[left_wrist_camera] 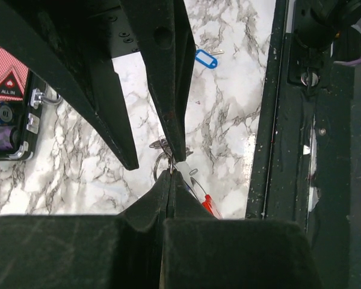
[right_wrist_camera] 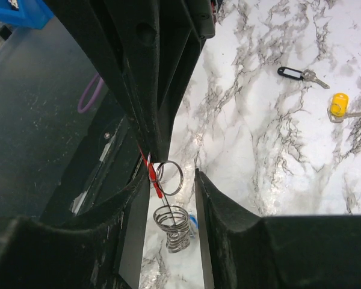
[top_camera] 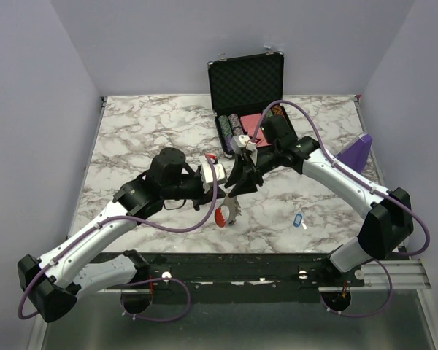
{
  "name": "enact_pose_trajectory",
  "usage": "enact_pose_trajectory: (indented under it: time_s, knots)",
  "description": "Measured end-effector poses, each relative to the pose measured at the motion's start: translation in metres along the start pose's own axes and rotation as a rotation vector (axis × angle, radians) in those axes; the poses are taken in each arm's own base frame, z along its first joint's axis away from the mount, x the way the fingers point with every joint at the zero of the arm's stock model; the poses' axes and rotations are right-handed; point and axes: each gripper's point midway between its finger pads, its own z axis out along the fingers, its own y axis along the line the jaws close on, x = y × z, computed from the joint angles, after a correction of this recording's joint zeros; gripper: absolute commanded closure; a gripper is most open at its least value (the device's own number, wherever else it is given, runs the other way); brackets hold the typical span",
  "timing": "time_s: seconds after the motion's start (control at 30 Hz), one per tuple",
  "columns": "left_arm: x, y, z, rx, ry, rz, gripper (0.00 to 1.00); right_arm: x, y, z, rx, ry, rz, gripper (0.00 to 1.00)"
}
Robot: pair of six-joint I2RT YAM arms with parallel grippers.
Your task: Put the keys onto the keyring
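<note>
**Keyring pinched in the left gripper near mid-table**

The keyring, a red and silver-grey oval loop, hangs near the centre of the table. It is held by your left gripper, whose jaws are closed tight on it. Expect it to be light, rigid and slick, and likely to pivot in the pinch. Grip it across the flat of the loop and leave the opening side free.

Your right gripper meets it from 1 o'clock with its jaws narrowly parted. A small split ring sits between them and seems to touch neither finger.

The keys look thin and light, so take them by their plastic tags.
- A blue-tagged key lies at 3 o'clock of the keyring.
- A dark-tagged key and a yellow-tagged key show in the right wrist view.

At 12 o'clock an open black case holds rows of poker chips and a red card pack.
</note>
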Motion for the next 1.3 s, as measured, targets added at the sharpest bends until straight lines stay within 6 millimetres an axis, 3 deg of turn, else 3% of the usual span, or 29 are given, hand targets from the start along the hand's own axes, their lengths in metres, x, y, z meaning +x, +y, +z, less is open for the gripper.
enact_pose_trajectory:
  time_s: [0.2, 0.3, 0.4, 0.67, 0.9, 1.03, 1.3]
  knots:
    - [0.004, 0.002, 0.002, -0.023, 0.017, -0.078, 1.0, 0.001, -0.001, 0.0, 0.011, 0.007, 0.016, 0.59]
    - [0.008, 0.004, 0.004, -0.034, 0.031, -0.111, 1.0, 0.001, -0.003, 0.0, 0.016, 0.008, 0.021, 0.39]
    - [0.01, 0.005, 0.004, -0.04, 0.04, -0.112, 1.0, 0.001, -0.004, -0.001, 0.025, 0.012, 0.026, 0.3]
    - [0.026, -0.008, -0.019, -0.039, -0.012, 0.177, 1.0, 0.004, -0.003, -0.003, 0.023, 0.036, -0.025, 0.33]
    - [0.018, -0.007, -0.024, -0.029, -0.017, 0.32, 1.0, 0.008, -0.003, -0.002, 0.019, 0.046, -0.042, 0.38]
    - [0.022, -0.011, -0.025, 0.006, -0.017, 0.4, 1.0, 0.013, -0.001, 0.003, -0.002, 0.042, -0.022, 0.25]
    - [0.028, -0.021, -0.035, 0.088, 0.044, 0.571, 1.0, 0.032, 0.009, 0.021, -0.11, 0.024, 0.046, 0.2]
